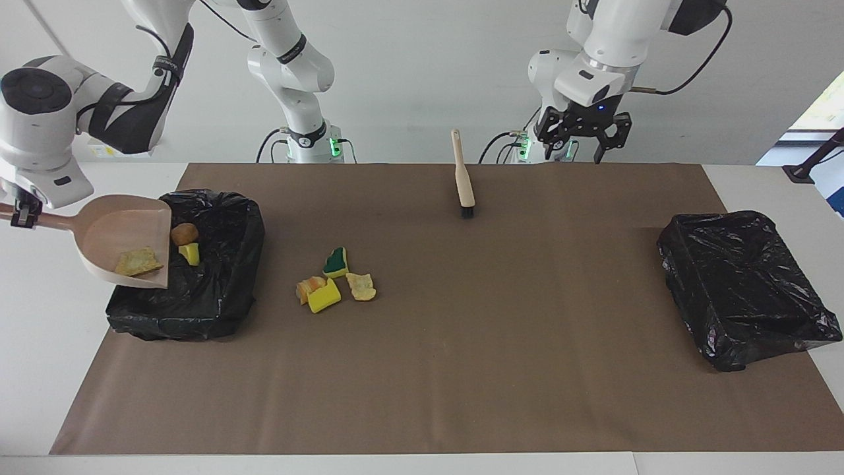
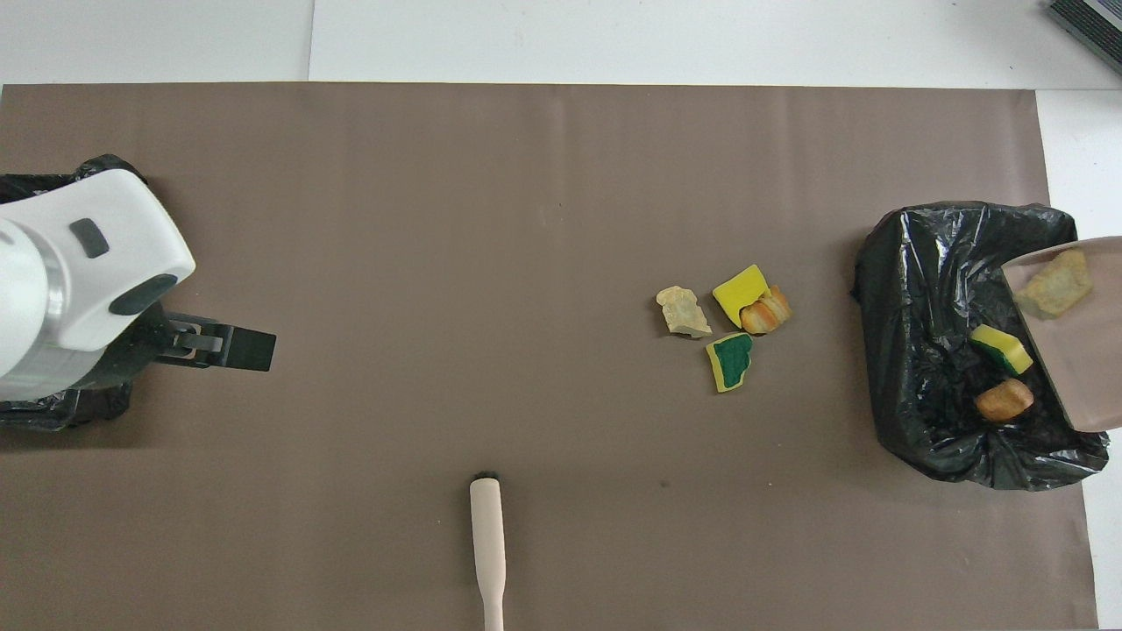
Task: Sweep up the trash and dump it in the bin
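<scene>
The brown mat (image 1: 461,369) covers nearly the whole table, and a black-lined bin sits at each end of it: the bin at the right arm's end (image 1: 211,290) is where the action is, while the bin at the left arm's end (image 1: 745,284) is not in play.

Over that busy bin, the dustpan (image 1: 125,231) is tipped mouth-down, its lip over the liner. The right gripper (image 1: 20,212) is clenched on the pan's handle at the edge of the facing view. One tan crust lies inside the pan (image 2: 1052,285); a brown lump (image 2: 1004,399) and a yellow sponge bit (image 2: 1001,346) are in the bin or dropping into it.

The left gripper (image 1: 580,135) is up in the air over the mat near the idle bin, fingers spread, holding nothing.

The brush (image 1: 463,177) seems to stand bristles-down on the mat, handle pointing up and leaning toward the robots, with nobody touching it.

Near the middle, toward the busy bin, four scraps (image 1: 336,280) lie bunched together: two sponge bits, two bready lumps.

All of this looks feather-light and soft. The sponge should squash, the crusts may crumble, and any of it could skitter ahead of stiff bristles, so gentle strokes. The pan looks rigid and light; the handle is the place to hold it, and likewise the upper handle of the brush.
</scene>
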